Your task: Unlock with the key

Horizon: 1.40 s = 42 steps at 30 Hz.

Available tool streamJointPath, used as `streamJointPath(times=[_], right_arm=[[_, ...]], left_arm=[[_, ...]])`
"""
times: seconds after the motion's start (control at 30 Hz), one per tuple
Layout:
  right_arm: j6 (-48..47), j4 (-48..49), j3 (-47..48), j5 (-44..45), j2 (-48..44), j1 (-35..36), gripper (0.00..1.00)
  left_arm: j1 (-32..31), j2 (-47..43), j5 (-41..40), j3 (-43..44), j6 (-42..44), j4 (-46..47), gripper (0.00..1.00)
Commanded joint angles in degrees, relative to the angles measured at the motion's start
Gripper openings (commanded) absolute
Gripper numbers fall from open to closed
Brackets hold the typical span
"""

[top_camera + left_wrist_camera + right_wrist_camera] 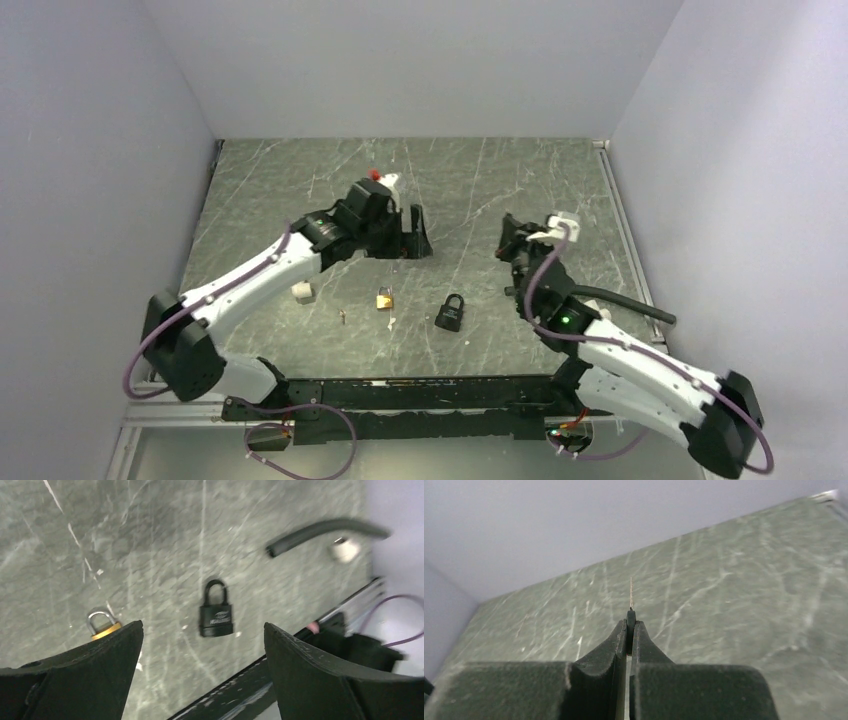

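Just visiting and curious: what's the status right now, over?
Left gripper open, empty. Right gripper shut on the key, blade pointing out. Black padlock and brass padlock flat on table, nothing blocking.

Dark green marble-look table (300, 200), scuffed w/ pale streaks, is carrying a few bits towards the front edge. A brass padlock (385, 299) is lying flat, w/ a black padlock (450, 312) near it on the right and a small white block (303, 291) to its left. A black hose (630, 303) is resting by the right side.
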Motion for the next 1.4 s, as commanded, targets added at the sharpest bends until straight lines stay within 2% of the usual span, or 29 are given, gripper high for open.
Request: streamJointPath(times=[0.0,0.17,0.37,0.5,0.7,0.77,0.93,1.13,1.37], right_arm=[[5.95,-20.14,0.96,11.33,-11.64,-0.72,0.0],[10.55,-30.9,1.7,11.89,-21.59,-0.81,0.0],[13.75,-38.12,4.02,10.5,-23.8,-0.81,0.0],[15.23,-39.91,4.58,10.23,-23.37,-0.81,0.0],[15.94,-38.38,3.38,7.83,-23.35,-0.81,0.0],[15.89,-37.85,3.18,7.36,-22.93,-0.81,0.0],[15.8,-37.43,3.33,7.07,-21.76,-0.81,0.0],[16.04,-37.03,2.87,6.47,-21.6,-0.79,0.0],[16.33,-37.29,2.54,5.86,-21.91,-0.81,0.0]], left_arm=[[-4.47,7.14,-0.24,0.45,7.19,-4.59,0.94],[-12.29,14.93,0.9,1.31,5.97,-3.07,0.99],[-20.24,27.45,-9.05,11.44,3.04,-12.33,0.99],[-24.0,32.66,-13.62,17.12,0.9,-16.19,1.0],[-24.93,35.95,-17.71,19.56,0.3,-18.36,0.99],[-24.94,36.82,-18.9,20.4,0.37,-19.31,0.95],[-24.97,38.94,-18.26,20.78,-0.2,-18.87,0.93],[-24.63,40.55,-16.84,20.48,-0.9,-17.59,0.84],[-24.21,39.5,-16.78,18.11,-2.62,-16.25,0.83]])
